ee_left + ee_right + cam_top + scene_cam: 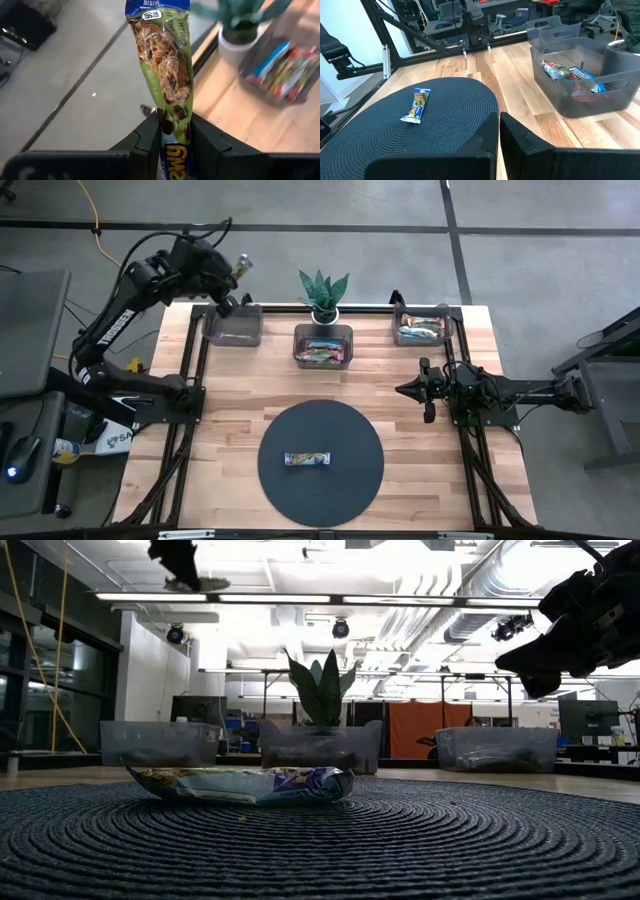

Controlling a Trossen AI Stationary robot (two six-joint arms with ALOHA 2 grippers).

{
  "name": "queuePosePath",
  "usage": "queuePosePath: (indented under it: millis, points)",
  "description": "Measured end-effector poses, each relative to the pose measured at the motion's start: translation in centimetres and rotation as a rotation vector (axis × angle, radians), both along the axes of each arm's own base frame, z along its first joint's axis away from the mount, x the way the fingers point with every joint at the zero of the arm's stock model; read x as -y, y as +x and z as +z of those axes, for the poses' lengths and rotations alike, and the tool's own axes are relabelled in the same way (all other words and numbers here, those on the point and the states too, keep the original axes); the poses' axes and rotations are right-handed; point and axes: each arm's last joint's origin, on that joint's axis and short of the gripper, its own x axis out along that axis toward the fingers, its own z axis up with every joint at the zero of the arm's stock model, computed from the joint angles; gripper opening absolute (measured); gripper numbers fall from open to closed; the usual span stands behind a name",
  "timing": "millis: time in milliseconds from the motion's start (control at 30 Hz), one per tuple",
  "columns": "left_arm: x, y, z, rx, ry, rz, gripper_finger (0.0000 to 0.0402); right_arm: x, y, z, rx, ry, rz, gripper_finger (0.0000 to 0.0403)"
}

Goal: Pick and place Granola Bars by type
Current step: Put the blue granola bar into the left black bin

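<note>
At the far left, our left gripper was raised just beyond the back edge of the table, near the left bin, its fingers clamped on a green-wrapped granola bar — gripped near one end, the rest standing free. To drop it well, we judged, we needed the bar fully over the matching bin before letting go, low enough that it would not bounce off the rim. The left bin looked empty to us. The middle bin, in front of the potted plant, held several bars, as did the right bin. One blue-wrapped bar lay alone on the round dark mat, unsorted. Our right gripper waited right of the mat — fingers closed together, holding nothing.
</note>
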Motion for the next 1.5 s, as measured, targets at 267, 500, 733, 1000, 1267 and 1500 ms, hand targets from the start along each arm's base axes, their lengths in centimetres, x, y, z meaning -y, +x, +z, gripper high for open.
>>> queuePosePath:
  millis: [267, 500, 733, 1000, 1267, 1500]
  points:
    - [-3.3, -0.3, -2.4, -0.158, -0.156, -0.034, 0.0082, 0.0, 0.0, 0.0, 0.000, 0.000, 0.000, 0.0000]
    - [-6.3, -0.3, -4.8, -0.269, -0.288, -0.068, 0.0082, 0.0, 0.0, 0.0, 0.000, 0.000, 0.000, 0.0000]
    - [-8.1, 0.4, -7.5, -0.401, -0.446, -0.182, 0.0082, 0.0, 0.0, 0.0, 0.000, 0.000, 0.000, 0.0000]
    - [-10.3, 1.7, -10.1, -0.469, -0.530, -0.192, 0.0082, 0.0, 0.0, 0.0, 0.000, 0.000, 0.000, 0.0000]
    - [-11.8, 2.5, -12.5, -0.549, -0.620, -0.152, 0.0082, 0.0, 0.0, 0.0, 0.000, 0.000, 0.000, 0.0000]
    - [-11.9, 2.6, -15.3, -0.583, -0.715, -0.118, 0.0082, 0.0, 0.0, 0.0, 0.000, 0.000, 0.000, 0.0000]
